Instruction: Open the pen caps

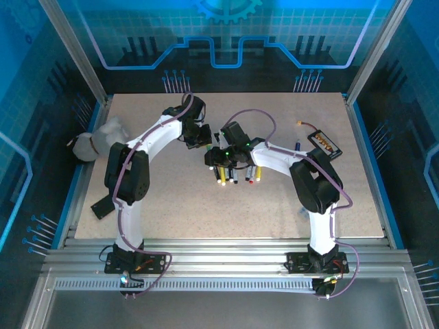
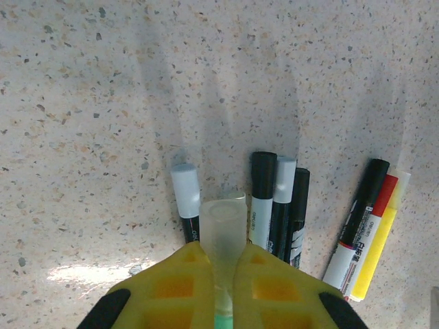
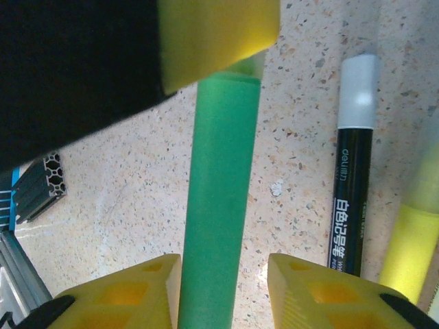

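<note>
A green pen (image 3: 219, 205) hangs in the air between my two grippers, above the table. My left gripper (image 2: 223, 250) is shut on its frosted translucent pen cap (image 2: 223, 223). My right gripper (image 3: 225, 264) straddles the green barrel. Its jaws are open, one finger against the barrel and the other a gap away. The yellow pad of the left gripper (image 3: 219, 31) covers the cap end. In the top view the grippers meet near the table's middle (image 1: 214, 147). Several more pens (image 1: 236, 177) lie below, black ones with white caps (image 2: 185, 195) and a yellow one (image 2: 381, 240).
A flat black slab (image 1: 324, 144) with a cable lies at the back right. A white bundle (image 1: 99, 140) sits at the left edge, and a dark flat piece (image 1: 103, 205) lies by the left arm. A black pen (image 3: 353, 171) and a yellow pen (image 3: 411, 233) lie right of the green barrel.
</note>
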Motion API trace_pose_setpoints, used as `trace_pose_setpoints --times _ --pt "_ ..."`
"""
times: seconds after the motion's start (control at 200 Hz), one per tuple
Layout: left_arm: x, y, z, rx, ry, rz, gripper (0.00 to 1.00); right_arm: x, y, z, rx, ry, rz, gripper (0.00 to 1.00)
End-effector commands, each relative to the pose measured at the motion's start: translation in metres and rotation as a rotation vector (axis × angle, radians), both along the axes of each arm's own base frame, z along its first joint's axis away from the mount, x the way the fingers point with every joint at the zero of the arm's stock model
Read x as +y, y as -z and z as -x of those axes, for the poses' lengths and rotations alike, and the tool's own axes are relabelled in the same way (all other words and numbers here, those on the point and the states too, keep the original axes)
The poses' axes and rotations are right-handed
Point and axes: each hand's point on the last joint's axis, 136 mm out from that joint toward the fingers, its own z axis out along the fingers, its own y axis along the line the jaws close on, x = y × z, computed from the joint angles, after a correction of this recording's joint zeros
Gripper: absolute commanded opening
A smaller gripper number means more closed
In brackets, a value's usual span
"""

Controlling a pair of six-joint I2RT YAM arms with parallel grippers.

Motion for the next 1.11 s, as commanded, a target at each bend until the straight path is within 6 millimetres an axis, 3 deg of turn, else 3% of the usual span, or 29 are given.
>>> trace_pose_setpoints --times 0.0,0.065,0.14,0.235,0.37,0.425,0.5,1.101 --pt "-0.006 -0.022 0.005 -0.020 -0.005 0.051 0.00 0.006 -0.002 -0.008 -0.003 0.004 -0.030 0.38" --pt "-0.006 -0.024 0.006 -0.024 -0.003 0.051 0.00 0.007 -0.003 -0.009 -0.002 0.009 -0.037 0.34" --pt "-0.006 -0.023 0.006 -0.022 0.000 0.045 0.00 0.008 -0.006 -0.010 -0.007 0.008 -0.047 0.22" --pt "-0.005 -0.024 0.008 -0.022 0.001 0.044 0.00 0.009 -0.009 -0.011 -0.016 0.005 -0.056 0.00" --pt "0.004 -0.022 0.010 -0.021 -0.014 -0.001 0.00 0.005 -0.014 -0.008 -0.029 -0.005 -0.077 0.00" --pt "0.009 -0.023 0.010 -0.029 -0.021 -0.020 0.15 0.003 -0.017 -0.006 -0.034 -0.008 -0.096 0.00" --pt "0.011 -0.022 0.009 -0.033 -0.026 -0.034 0.24 0.001 -0.021 -0.002 -0.037 -0.018 -0.111 0.00" --pt "0.007 -0.005 0.001 0.000 -0.021 -0.042 0.26 0.012 -0.027 0.005 -0.034 -0.061 -0.152 0.00"
